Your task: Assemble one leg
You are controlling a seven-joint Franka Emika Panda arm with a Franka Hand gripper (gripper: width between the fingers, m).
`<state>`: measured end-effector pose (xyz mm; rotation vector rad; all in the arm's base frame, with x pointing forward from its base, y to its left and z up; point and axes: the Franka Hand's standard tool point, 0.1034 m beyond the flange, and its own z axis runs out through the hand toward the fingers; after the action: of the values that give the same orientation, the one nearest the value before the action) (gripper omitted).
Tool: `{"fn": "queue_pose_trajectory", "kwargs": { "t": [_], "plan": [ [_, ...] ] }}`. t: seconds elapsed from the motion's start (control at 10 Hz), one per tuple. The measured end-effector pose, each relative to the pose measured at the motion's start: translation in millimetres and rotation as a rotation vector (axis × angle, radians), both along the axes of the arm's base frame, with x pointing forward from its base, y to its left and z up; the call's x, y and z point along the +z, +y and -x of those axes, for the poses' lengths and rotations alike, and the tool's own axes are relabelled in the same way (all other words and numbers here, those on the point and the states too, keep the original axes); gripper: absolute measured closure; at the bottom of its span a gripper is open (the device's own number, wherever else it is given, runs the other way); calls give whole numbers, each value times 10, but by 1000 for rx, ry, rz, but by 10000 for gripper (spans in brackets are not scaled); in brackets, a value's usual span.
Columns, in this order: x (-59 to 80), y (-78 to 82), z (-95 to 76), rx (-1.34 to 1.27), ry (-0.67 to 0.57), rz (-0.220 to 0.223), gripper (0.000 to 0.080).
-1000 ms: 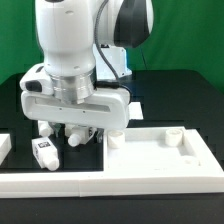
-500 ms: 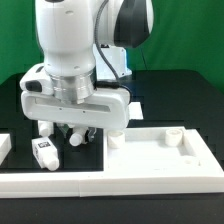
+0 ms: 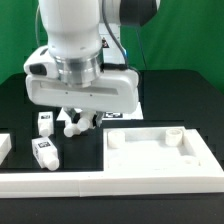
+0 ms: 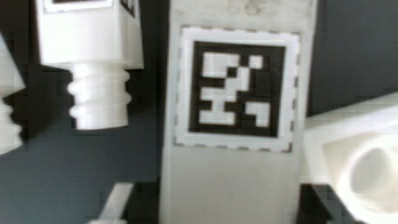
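My gripper (image 3: 78,120) is shut on a white leg (image 3: 70,126) and holds it just above the black table. In the wrist view this leg (image 4: 231,100) fills the middle, its black-and-white tag facing the camera, with a dark finger (image 4: 146,205) against each side; the gripper (image 4: 231,208) sits at its lower end. A second leg (image 3: 43,121) lies at the exterior view's left and shows its ribbed peg end in the wrist view (image 4: 98,70). A third leg (image 3: 42,152) lies nearer the front. The large white tabletop (image 3: 160,152) lies at the exterior view's right.
A white rail (image 3: 100,186) runs along the table's front edge. Another white part (image 3: 4,146) shows at the exterior view's left edge. The marker board (image 3: 128,112) lies behind the hand. The tabletop's rim (image 4: 356,150) is close beside the held leg.
The hand has risen from the table with the leg between its fingers. The leg lying at the exterior view's left, partly hidden behind the hand before, now shows more.
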<state>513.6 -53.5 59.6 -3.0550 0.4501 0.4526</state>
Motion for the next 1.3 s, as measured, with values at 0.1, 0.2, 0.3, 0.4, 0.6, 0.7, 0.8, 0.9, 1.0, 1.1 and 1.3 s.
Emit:
{"fn": "queue_pose_trajectory", "kwargs": {
  "t": [0.1, 0.2, 0.3, 0.4, 0.6, 0.7, 0.8, 0.9, 1.0, 1.1, 1.3],
  "plan": [
    [112, 43, 9, -27, 7, -4, 517],
    [183, 108, 54, -59, 10, 0, 515],
    [179, 209, 134, -88, 19, 9, 515],
    [151, 350, 202, -107, 35, 18, 515],
    [131, 574, 222, -100, 42, 36, 515],
    [114, 726, 239, -58, 41, 39, 515],
    [111, 686, 234, -61, 40, 33, 515],
    [110, 655, 233, -66, 40, 35, 515],
    [105, 670, 236, -63, 41, 34, 515],
    [105, 681, 230, -53, 32, 42, 515],
    [145, 974, 313, 147, -63, 45, 515]
  ]
}}
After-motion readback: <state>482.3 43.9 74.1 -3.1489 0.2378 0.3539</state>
